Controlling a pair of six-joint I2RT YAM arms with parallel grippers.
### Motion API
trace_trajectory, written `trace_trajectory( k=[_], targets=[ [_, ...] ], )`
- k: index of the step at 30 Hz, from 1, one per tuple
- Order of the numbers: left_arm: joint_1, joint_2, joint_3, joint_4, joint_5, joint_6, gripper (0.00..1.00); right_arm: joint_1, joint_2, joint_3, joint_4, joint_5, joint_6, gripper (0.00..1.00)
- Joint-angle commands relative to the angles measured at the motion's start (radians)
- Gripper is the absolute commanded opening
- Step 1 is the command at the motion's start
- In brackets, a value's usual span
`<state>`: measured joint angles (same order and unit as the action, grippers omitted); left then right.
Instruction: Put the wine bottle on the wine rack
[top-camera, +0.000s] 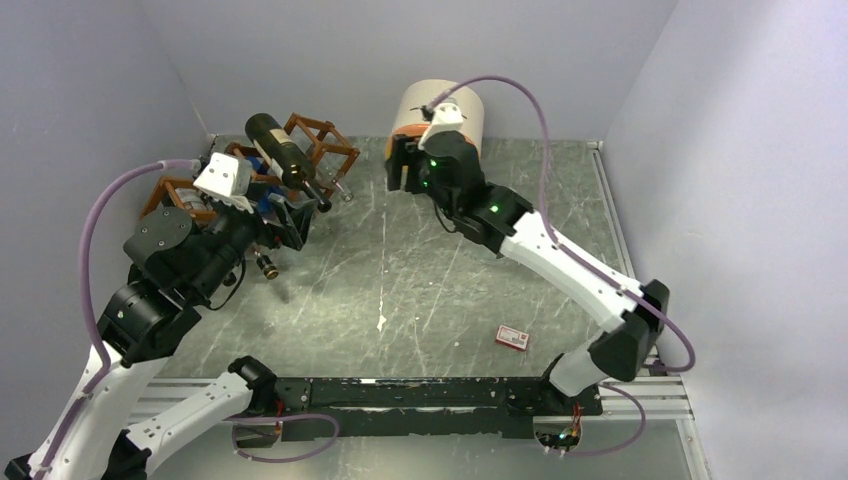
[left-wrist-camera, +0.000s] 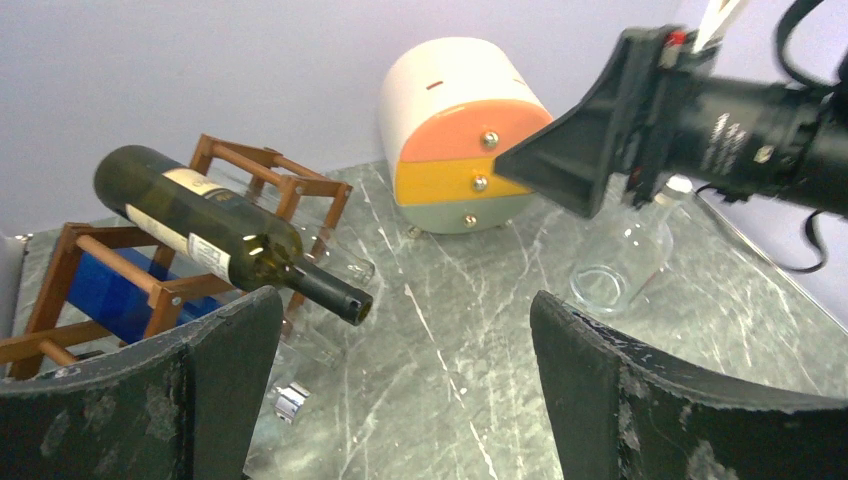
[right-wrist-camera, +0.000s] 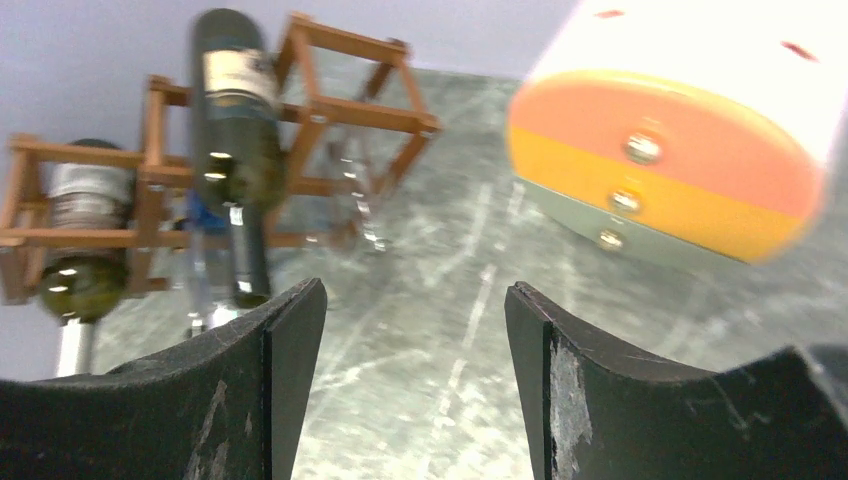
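wine bottle perched atop the rack at 10 o'clock, left gripper and right gripper wide, empty; any bump could roll it off.

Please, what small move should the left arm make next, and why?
Probably draw the left claw straight back, away from the wine rack. The wine bottle already lies on top of the rack, its neck sticking out toward the claw, and the claw is open, empty and apart from it. Backing off should avoid bumping the neck.
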<state>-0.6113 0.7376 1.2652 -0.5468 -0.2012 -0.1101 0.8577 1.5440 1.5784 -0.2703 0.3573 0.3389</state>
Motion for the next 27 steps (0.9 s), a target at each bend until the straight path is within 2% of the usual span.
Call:
trace_trajectory(
  k=[1,4,12,17,20,27],
  targets=[
    [0.004,-0.010,-0.022,0.039,0.114,-0.047,0.97,-0.010,-0.100,-0.069,-0.199,0.268,0.017,0.70],
    [0.003,-0.005,-0.040,0.054,0.164,-0.067,0.97,-0.025,-0.163,-0.113,-0.274,0.353,0.050,0.70],
    [0.003,0.032,-0.094,0.106,0.272,-0.097,0.97,-0.103,-0.262,-0.209,-0.443,0.401,0.154,0.71],
    [0.003,0.038,-0.134,0.121,0.314,-0.122,0.97,-0.292,-0.359,-0.356,-0.388,0.225,0.126,0.71],
    [0.004,0.042,-0.160,0.128,0.335,-0.141,0.97,-0.357,-0.397,-0.422,-0.318,0.125,0.078,0.71],
    [0.004,0.061,-0.193,0.151,0.336,-0.179,0.97,-0.447,-0.288,-0.403,-0.293,-0.010,0.013,0.71]
  ],
)
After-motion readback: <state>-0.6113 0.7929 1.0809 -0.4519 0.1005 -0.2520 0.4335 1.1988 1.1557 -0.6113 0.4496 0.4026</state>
